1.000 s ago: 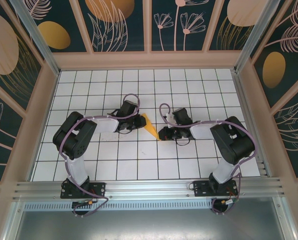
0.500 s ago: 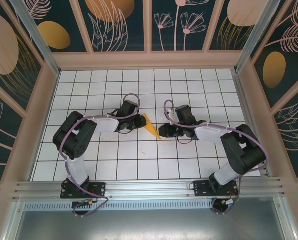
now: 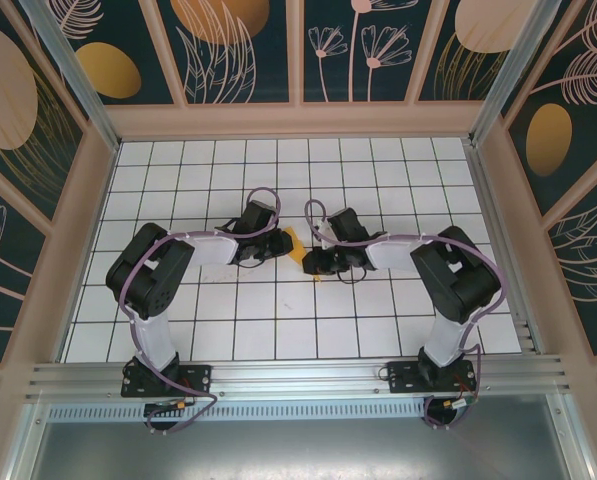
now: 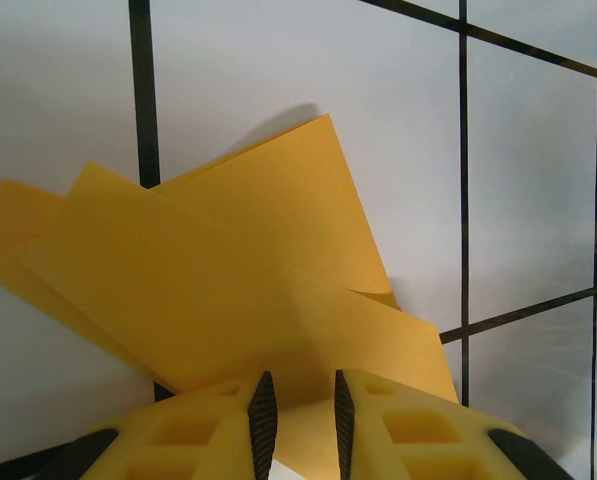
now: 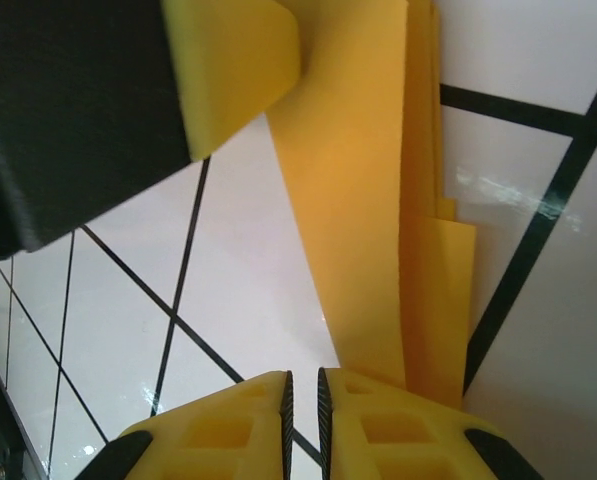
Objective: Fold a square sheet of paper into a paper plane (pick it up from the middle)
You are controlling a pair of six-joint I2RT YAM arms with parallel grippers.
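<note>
The square sheet of paper lies mid-table, folded into a narrow orange pointed dart with fanned layers. My left gripper sits low over its left side. Its jaws stand a little apart on top of the paper, whose face shows in the gap. My right gripper is at the paper's near right end, over the tip. Its jaws are parted by a thin slit with bare table showing through, just left of the paper's edge. The left gripper's finger shows at the paper's far end.
A white table with a black grid is fenced by a wooden frame and patterned walls. Both arm bases are bolted to the metal rail at the near edge. Open tiles lie all round the two grippers.
My right gripper has swung left from beside the dart's tip and now sits against the paper's right side. Its jaws have parted slightly. The left gripper and paper have stayed put.
</note>
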